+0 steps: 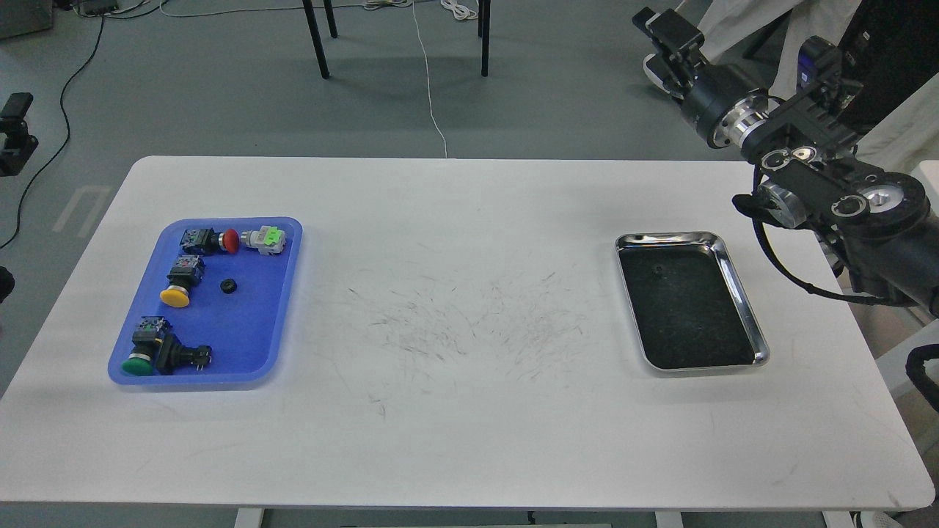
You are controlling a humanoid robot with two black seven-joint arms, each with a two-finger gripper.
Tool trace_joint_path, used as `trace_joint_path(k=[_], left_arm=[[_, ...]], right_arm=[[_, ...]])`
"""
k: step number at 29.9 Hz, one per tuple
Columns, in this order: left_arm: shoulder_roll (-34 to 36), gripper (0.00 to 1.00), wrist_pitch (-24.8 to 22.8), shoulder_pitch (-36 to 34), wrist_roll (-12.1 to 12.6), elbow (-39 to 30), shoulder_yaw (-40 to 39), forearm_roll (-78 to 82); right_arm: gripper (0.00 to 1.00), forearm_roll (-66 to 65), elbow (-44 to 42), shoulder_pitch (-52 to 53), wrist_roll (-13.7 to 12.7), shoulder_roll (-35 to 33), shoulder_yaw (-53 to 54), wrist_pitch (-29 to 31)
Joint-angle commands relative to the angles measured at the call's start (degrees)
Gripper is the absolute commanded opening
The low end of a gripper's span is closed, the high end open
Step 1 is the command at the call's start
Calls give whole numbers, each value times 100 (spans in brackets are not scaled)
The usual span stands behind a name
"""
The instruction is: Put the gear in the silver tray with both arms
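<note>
The silver tray (739, 293) lies on the right of the white table, with a small dark speck (658, 271) near its far left corner. A small black gear (229, 286) lies in the blue tray (282, 308) on the left. My right gripper (660, 51) is raised high beyond the table's far right edge, well above and behind the silver tray. Its two fingers stand apart with nothing between them. Of my left gripper (15, 132) only a small black part shows at the left edge, off the table.
The blue tray also holds several push-button switches: red (229, 240), yellow (174, 295), green (136, 364) and a pale one with a green tag (265, 239). Chair legs and cables stand on the floor behind the table. A person in white stands at the far right.
</note>
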Motion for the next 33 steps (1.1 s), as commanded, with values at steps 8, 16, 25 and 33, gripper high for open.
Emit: trace_joint_path(k=[8, 16, 25, 33], left_arm=[[-60, 98, 311, 429, 0, -432, -28, -669], [-420, 98, 286, 562, 0, -670, 51, -714], [-456, 98, 470, 588, 0, -1302, 261, -644], [-26, 98, 856, 483, 401, -2347, 895, 497]], right_arm=[[90, 1185, 117, -294, -3, 131, 900, -95], [94, 2391, 117, -513, -99, 140, 1059, -24], [94, 2541, 100, -760, -231, 140, 1191, -112], [94, 2532, 117, -900, -187, 219, 1191, -156]])
